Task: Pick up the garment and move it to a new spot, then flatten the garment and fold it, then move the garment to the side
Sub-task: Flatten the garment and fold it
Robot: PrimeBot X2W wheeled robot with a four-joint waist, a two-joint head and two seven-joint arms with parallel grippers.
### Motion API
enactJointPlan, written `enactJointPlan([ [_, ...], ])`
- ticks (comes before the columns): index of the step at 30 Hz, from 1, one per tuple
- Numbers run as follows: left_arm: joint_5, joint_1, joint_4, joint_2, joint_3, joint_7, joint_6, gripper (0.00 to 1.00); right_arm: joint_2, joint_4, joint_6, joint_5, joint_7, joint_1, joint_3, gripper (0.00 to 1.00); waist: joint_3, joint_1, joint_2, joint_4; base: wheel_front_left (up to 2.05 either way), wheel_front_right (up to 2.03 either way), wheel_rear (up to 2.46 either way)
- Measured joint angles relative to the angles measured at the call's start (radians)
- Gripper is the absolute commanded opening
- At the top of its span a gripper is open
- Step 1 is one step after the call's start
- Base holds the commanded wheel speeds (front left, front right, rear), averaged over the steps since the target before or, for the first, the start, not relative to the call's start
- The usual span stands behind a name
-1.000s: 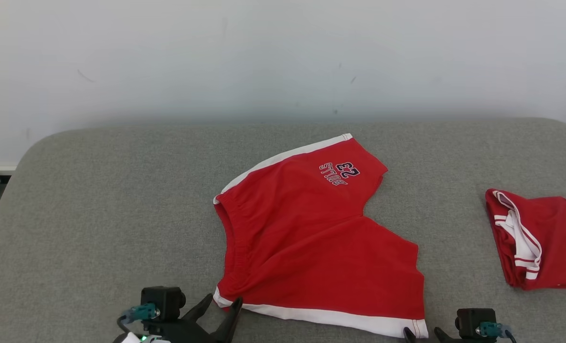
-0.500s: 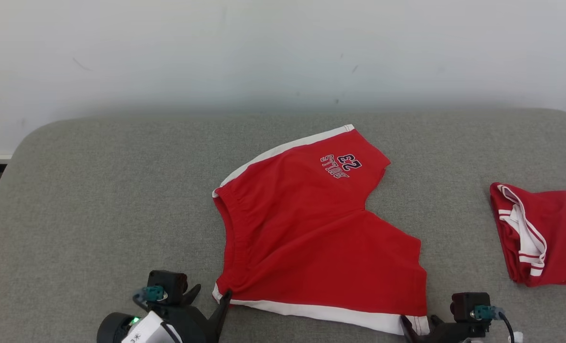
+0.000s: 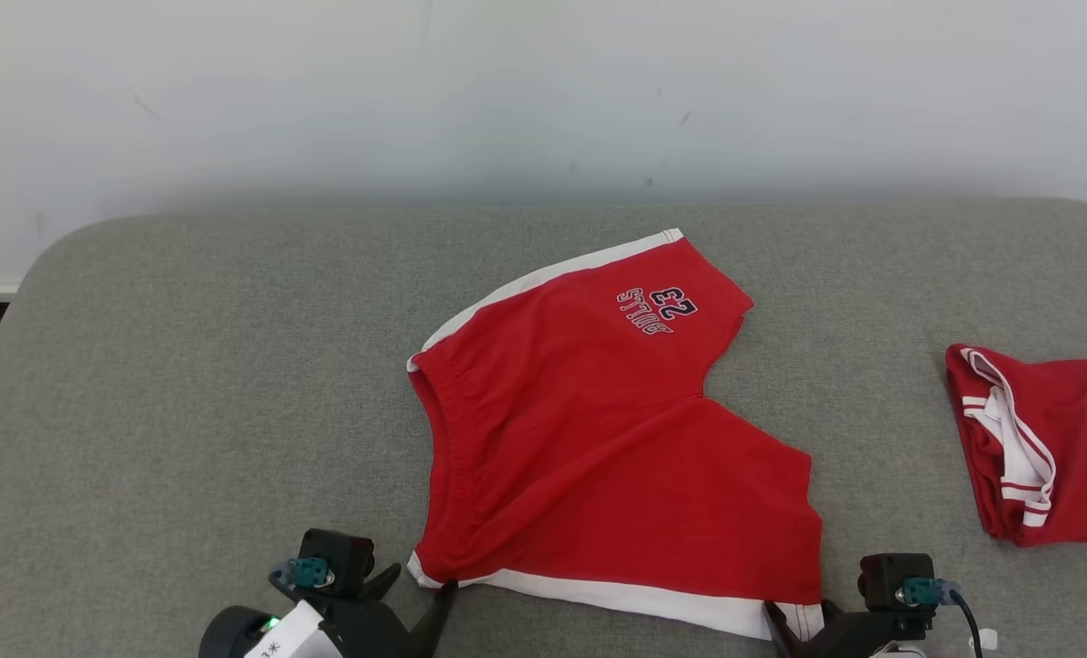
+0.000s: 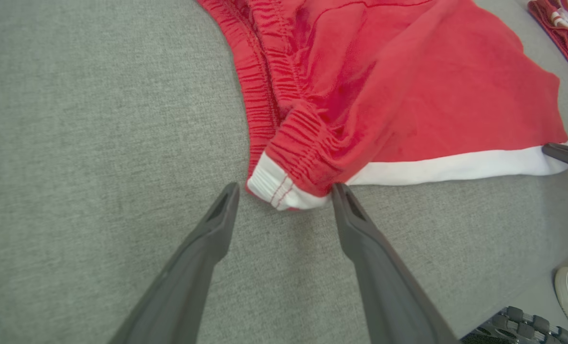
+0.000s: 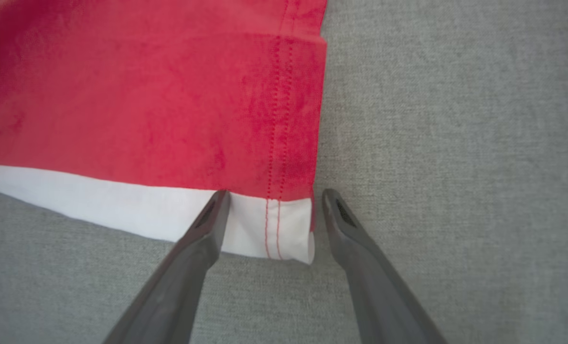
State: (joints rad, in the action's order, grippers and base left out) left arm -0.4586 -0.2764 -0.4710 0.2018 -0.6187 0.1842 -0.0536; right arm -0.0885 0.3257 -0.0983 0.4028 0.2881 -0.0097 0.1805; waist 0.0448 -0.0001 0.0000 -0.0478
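Nearest me: the left tool is sitting released, fingers spread, and the waistband corner of the red shorts is lying right between the tips. One fingertip is touching the cloth there. The right tool is also released and wide. It is straddling the hem corner: one finger is resting over the white side stripe, the other just off the fabric on the grey desk.

So the key relation: the stripe edge is running left to right along the near side, one end at each tool, and the rest of the shorts is lying away from both tools. Neither arm is nearer, since each is sitting at its own corner.

The shorts are lying mid-desk, mostly flat, with some bunching at the waistband on the left. The far leg, carrying the printed number, is pointing away and to the right.

I'm reading this as flattening about done and the fold pending. My guess is both tools need to be closing on their corners together and carrying the near edge away over the far half. The risk is pinching only the top layer at the waistband.

Further out right, a second red garment is lying well apart. Behind the desk is a pale wall.
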Motion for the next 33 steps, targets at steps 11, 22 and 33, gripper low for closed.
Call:
enactJointPlan([
  [11,-0.010,-0.018,-0.039,-0.015,0.004,-0.016,-0.009,0.09,0.000,0.000,0.000,0.000,0.021,0.000,0.008,0.76,0.007,0.0000,0.0000,0.004,0.00,0.00,0.00],
  [22,-0.015,-0.024,-0.064,-0.019,0.014,-0.037,-0.010,0.00,-0.025,-0.070,0.000,0.000,0.072,0.053,0.012,0.91,0.004,0.0000,0.0000,0.002,0.00,0.00,0.00],
  [33,-0.016,-0.025,-0.086,-0.030,0.013,-0.054,-0.018,0.00,-0.039,-0.110,-0.009,-0.010,0.109,0.065,0.017,0.35,0.008,0.0001,0.0001,-0.006,0.00,0.00,0.00],
])
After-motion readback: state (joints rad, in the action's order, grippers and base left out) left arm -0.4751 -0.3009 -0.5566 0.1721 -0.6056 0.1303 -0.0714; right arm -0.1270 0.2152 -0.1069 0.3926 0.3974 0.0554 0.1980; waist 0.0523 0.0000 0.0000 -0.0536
